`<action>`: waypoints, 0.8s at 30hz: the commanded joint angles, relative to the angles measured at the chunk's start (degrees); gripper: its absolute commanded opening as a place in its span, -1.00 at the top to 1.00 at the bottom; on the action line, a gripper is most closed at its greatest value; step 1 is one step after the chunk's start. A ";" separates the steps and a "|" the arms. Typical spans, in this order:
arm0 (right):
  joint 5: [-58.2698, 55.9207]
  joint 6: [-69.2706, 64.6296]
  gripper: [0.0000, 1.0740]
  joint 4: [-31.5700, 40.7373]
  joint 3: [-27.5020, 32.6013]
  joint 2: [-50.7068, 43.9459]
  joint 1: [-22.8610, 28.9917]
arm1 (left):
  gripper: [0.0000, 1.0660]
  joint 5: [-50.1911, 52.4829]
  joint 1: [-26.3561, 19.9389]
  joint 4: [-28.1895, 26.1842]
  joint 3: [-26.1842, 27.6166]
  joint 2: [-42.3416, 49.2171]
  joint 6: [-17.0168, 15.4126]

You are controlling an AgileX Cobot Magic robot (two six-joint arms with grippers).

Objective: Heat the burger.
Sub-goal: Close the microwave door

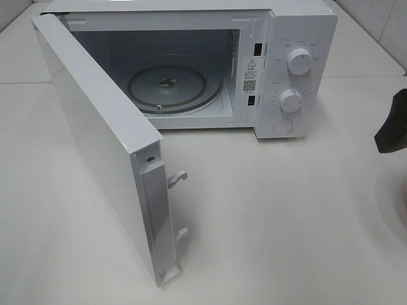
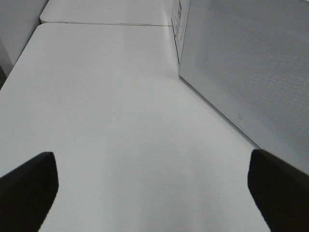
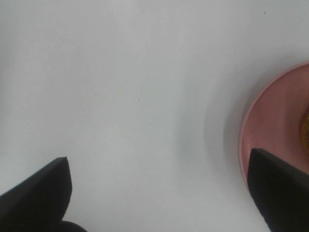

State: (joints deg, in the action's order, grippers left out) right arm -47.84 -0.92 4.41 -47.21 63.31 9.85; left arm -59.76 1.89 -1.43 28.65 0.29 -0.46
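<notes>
Left jaws: spread wide, both dark tips at the outer edges of the left wrist view, nothing between them, bare white counter below. Right jaws: likewise spread wide, gripping nothing, over bare counter.

Right wrist view: a pink plate lies on the counter just beside one jaw tip; only part of its rim and flat are in frame. A sliver of yellow-brown at the frame edge on the plate is probably the burger, but too little shows to be sure. Only a sliver of the plate shows at the right edge of the high view; the burger cannot be made out there.

High view: white microwave stands at the back of the counter. Its door is swung partly open on its left-hand hinge, with two latch hooks projecting from its free edge. The cavity holds only the glass turntable. Two round knobs, one above the other, sit on the control panel at the right. A dark piece of the right arm enters at the right edge, well apart from the microwave.

Left wrist view: the perforated outer face of the door runs alongside the left jaws, near but not touching.
</notes>
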 commanded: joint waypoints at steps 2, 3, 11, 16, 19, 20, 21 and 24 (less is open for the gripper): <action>-2.92 0.52 -0.76 -2.01 -0.06 -6.02 -0.11 | -0.88 0.46 -0.17 -0.34 -0.06 0.86 -0.23; -3.90 0.52 -0.76 -2.35 -0.06 -7.16 -0.11 | -0.88 0.46 -0.17 -0.34 -0.06 0.86 -0.23; -12.55 -2.92 -0.76 -6.07 -0.06 -20.86 -0.11 | -0.88 0.46 -0.17 -0.34 -0.06 0.86 -0.23; -14.73 -7.16 -0.76 -9.85 0.46 -28.88 -0.11 | -0.88 0.46 -0.17 -0.34 -0.06 0.86 -0.23; -15.58 -7.05 -0.76 -10.89 4.41 -37.53 -0.11 | -0.88 0.46 -0.17 -0.34 -0.06 0.86 -0.23; -15.58 -7.05 -0.76 -10.89 4.41 -37.53 -0.11 | -0.88 0.46 -0.17 -0.34 -0.06 0.86 -0.23; -15.41 -6.70 -0.76 -10.54 5.50 -38.96 -0.11 | -0.88 0.46 -0.17 -0.34 -0.06 0.86 -0.23; -15.07 -6.59 -0.75 -9.91 8.54 -43.89 -0.11 | -0.88 0.46 -0.17 -0.34 -0.06 0.86 -0.23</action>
State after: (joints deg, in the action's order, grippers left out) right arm -62.80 -7.56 -5.84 -41.20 23.43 9.85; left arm -59.76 1.89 -1.43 28.65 0.29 -0.46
